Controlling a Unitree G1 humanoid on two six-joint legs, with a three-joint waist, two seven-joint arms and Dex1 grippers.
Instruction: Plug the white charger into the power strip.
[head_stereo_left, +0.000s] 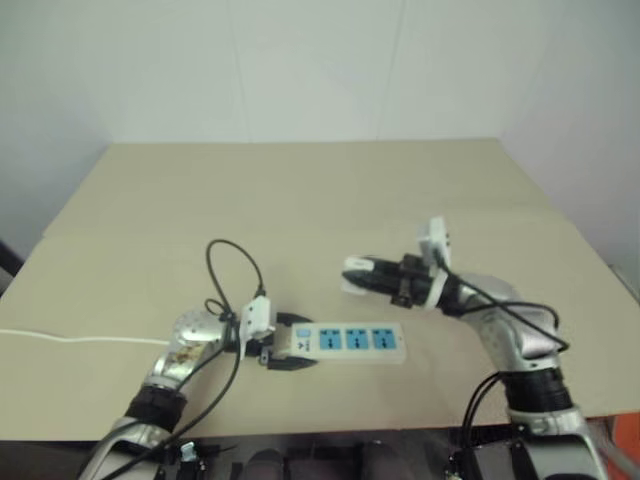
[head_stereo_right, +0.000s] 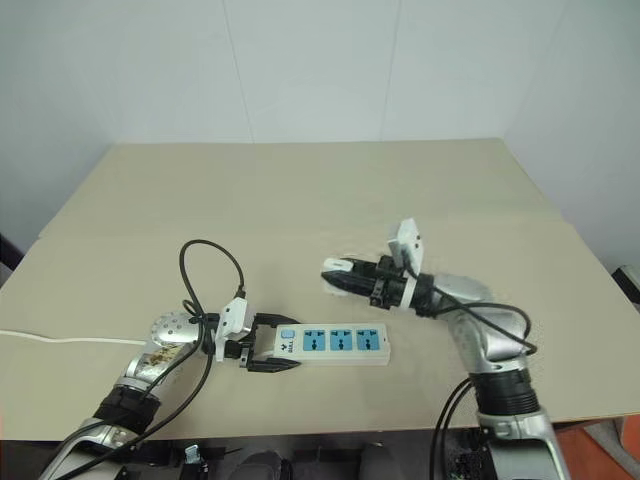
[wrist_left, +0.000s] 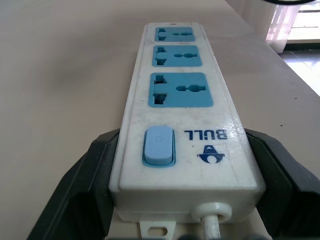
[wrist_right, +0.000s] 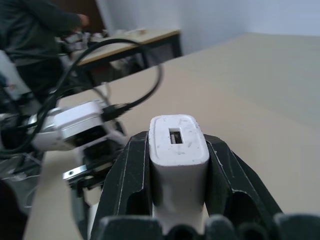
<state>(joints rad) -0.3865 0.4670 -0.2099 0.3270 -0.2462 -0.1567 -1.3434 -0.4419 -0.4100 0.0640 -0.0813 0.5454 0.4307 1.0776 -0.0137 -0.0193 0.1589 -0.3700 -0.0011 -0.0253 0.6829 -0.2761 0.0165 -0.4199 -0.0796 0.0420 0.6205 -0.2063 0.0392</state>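
— So where is the white charger (wrist_right: 177, 150)?
— Clamped between the right gripper's (head_stereo_right: 340, 277) 2 black fingers (wrist_right: 130, 185), lifted off the desk (head_stereo_right: 300, 190). Its end with a small rectangular port faces away from the wrist. It hangs above and a little behind the power strip (head_stereo_right: 335, 343), apart from it.
— And the strip?
— Lying flat near the front edge of the desk, 3 blue socket faces (wrist_left: 180, 89) up and in a row, with a pale blue switch (wrist_left: 159, 146) at the cable end. The left gripper (head_stereo_right: 262, 352) has that end between its fingers (wrist_left: 87, 175), 1 on each long side, set wide around the casing.
— Anything else?
— A thin white cable (head_stereo_left: 60, 338) trails off to the left across the desk. In the right wrist view a person in dark clothes (wrist_right: 35, 25) stands by another table (wrist_right: 125, 42) in the background.
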